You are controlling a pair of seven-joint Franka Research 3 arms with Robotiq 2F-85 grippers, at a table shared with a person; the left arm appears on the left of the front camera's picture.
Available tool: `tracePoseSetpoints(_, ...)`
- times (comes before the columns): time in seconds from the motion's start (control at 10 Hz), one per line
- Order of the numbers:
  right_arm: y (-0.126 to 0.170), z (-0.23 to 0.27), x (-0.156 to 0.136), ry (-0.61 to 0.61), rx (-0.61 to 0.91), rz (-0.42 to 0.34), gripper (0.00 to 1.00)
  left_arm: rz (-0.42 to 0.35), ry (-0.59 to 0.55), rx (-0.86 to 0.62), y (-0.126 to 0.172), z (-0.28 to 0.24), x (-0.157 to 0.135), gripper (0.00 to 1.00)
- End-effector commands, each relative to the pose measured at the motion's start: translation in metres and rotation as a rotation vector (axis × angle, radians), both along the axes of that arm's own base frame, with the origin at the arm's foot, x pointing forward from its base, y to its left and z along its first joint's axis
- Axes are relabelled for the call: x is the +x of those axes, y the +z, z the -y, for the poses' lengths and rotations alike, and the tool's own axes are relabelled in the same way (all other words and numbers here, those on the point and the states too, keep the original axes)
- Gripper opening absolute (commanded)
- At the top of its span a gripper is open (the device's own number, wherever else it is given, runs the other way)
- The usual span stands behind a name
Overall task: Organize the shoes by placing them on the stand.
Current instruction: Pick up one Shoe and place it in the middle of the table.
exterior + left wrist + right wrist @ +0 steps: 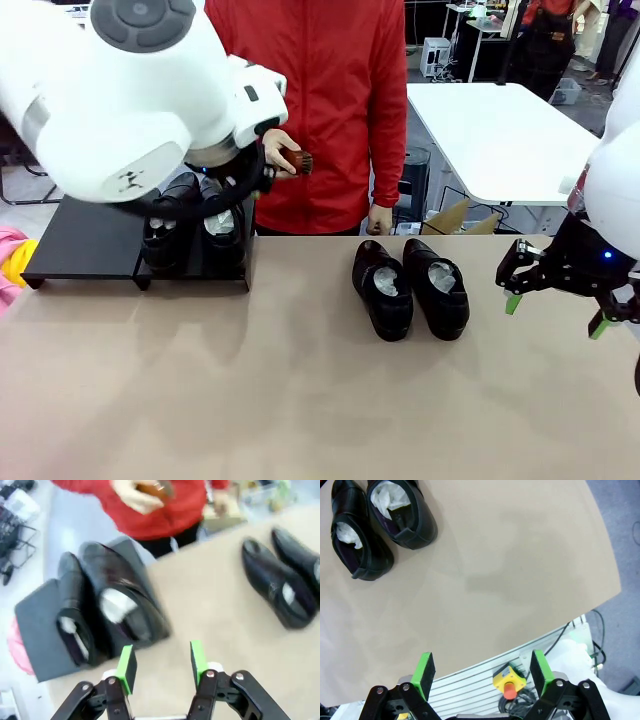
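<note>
Two glossy black shoes (165, 228) (222, 226) stuffed with white paper stand side by side on the right section of the black stand (85, 240). In the left wrist view my left gripper (162, 664) hovers open just off the heel of the nearer shoe (125, 605), with the other shoe (74, 615) beside it on the stand (37, 630). Nothing sits between its green pads (126, 666). Two more shoes (382, 290) (438, 288) lie on the table's middle. My right gripper (556, 314) hangs open at the right, above bare table (520, 570), away from that pair (360, 545) (400, 512).
A person in a red jacket (330, 100) stands at the far side and holds a small brown brush (298, 162) near the stand's right end. My left arm's large white body (120, 90) covers part of the stand. A white table (490, 140) stands behind.
</note>
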State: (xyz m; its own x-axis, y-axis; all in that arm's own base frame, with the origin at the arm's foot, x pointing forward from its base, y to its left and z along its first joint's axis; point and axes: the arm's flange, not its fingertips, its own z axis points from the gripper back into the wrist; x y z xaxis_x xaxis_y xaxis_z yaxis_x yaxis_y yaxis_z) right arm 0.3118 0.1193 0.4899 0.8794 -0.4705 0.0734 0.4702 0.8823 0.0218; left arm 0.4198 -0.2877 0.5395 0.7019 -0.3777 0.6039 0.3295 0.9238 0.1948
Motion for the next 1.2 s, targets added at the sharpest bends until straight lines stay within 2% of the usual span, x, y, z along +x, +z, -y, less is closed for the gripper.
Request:
tracePoseSetpoints(0.0, 0.002, 0.0, 0.001, 0.014, 0.002, 0.0, 1.0, -0.247, -0.147, 0.03, 0.016, -0.024, -0.016, 0.58)
tracePoseSetpoints(0.2, 0.002, 0.0, 0.001, 0.014, 0.002, 0.0, 1.0, -0.422, -0.158, 0.03, 0.004, -0.024, -0.02, 0.58)
tracePoseSetpoints(0.4, 0.0, 0.0, 0.0, 0.0, 0.0, 0.0, 1.0, -0.585, -0.105, 0.024, -0.009, -0.04, -0.017, 0.58)
tracePoseSetpoints(0.5, 0.004, -0.011, 0.012, 0.12, 0.006, 0.048, 1.0, -0.603, -0.098, -0.037, -0.016, -0.054, -0.011, 0.58)
tracePoseSetpoints(0.6, 0.015, -0.027, 0.031, 0.25, 0.032, 0.151, 1.0, -0.634, -0.069, -0.087, -0.021, -0.072, -0.004, 0.58)
tracePoseSetpoints(0.7, 0.021, -0.042, 0.052, 0.359, 0.058, 0.178, 1.0, -0.643, -0.025, -0.129, -0.025, -0.086, 0.003, 0.58)
tracePoseSetpoints(0.8, 0.021, -0.06, 0.079, 0.409, 0.047, 0.188, 1.0, -0.615, -0.064, -0.014, -0.023, -0.061, -0.012, 0.58)
tracePoseSetpoints(0.9, 0.016, -0.08, 0.104, 0.438, 0.037, 0.183, 1.0, -0.615, -0.064, -0.014, -0.023, -0.061, -0.012, 0.58)
tracePoseSetpoints(1.1, -0.011, -0.11, 0.153, 0.499, 0.001, 0.118, 1.0, -0.615, -0.064, -0.014, -0.023, -0.061, -0.012, 0.58)
